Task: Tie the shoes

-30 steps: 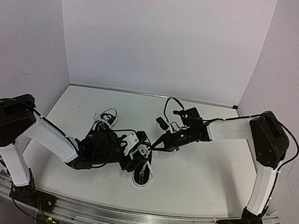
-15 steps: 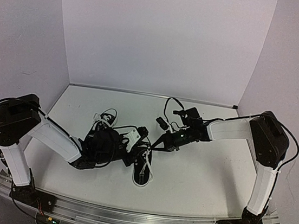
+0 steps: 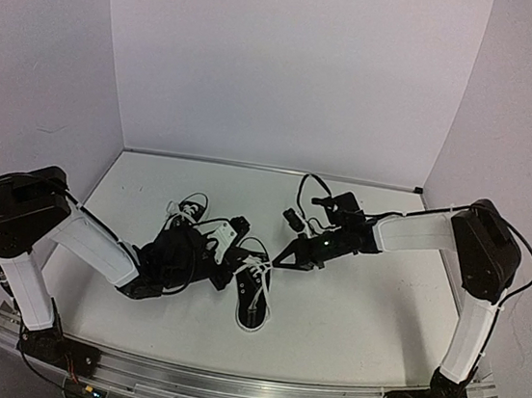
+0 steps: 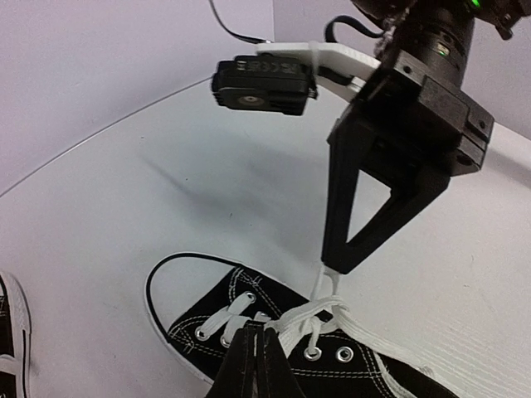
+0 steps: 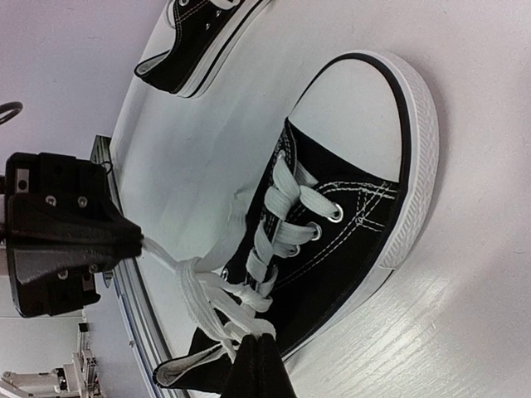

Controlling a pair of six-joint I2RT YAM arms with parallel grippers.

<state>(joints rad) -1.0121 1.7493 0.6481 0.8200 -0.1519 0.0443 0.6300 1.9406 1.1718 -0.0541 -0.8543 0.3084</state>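
Observation:
One of the shoes [image 3: 253, 304], black with a white toe cap, lies at the table's front centre. Its white laces [image 4: 319, 315] are crossed in a knot over the eyelets. My left gripper [image 3: 239, 262] sits low at the shoe's left side, shut on one lace strand [image 5: 158, 253]. My right gripper [image 3: 281, 259] hangs over the shoe's right side, shut on another strand [image 4: 325, 286]. Both strands run taut out from the knot [image 5: 211, 290]. The other shoe [image 3: 186, 214] lies further back to the left, partly behind my left arm.
The white table [image 3: 359, 308] has walls behind and on both sides. A metal rail [image 3: 242, 390] runs along the near edge. A black cable [image 3: 304, 179] loops up above my right wrist.
My left gripper has shut on a lace strand and drawn back to the left. My right gripper has shifted slightly right, still holding its strand. More of the near shoe now shows.

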